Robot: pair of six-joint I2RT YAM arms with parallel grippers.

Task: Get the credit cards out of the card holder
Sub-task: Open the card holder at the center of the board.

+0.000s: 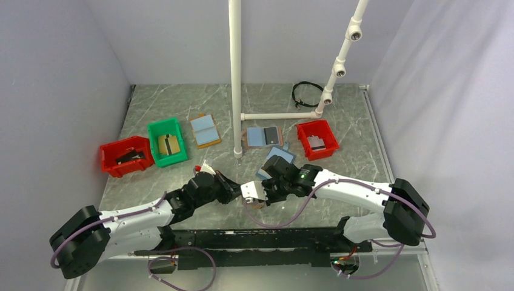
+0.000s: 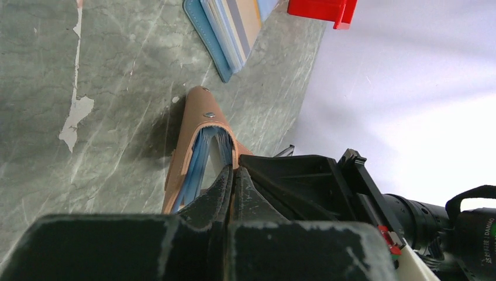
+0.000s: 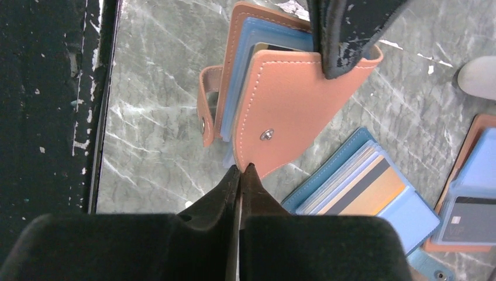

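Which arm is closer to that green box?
Left. The left gripper is right of the green bin, closer to the bases; the right gripper is farther right, across the tan snap holder both pinch.

Only one legible marking: small white lettering on black motor housing (image 2: 475, 234), lower right corner of left wrist view. Runs sideways along housing, reads roughly "DAMIAO". Smaller line of print beside it, too fine to read, cut off by frame edge.

Dark grey card (image 3: 465, 219) in open holder, right wrist view: small pale mark near top left corner, too small to read. Striped card (image 3: 367, 188) in blue holder: grey and yellow bands only, no legible print.

Top view: nothing readable.
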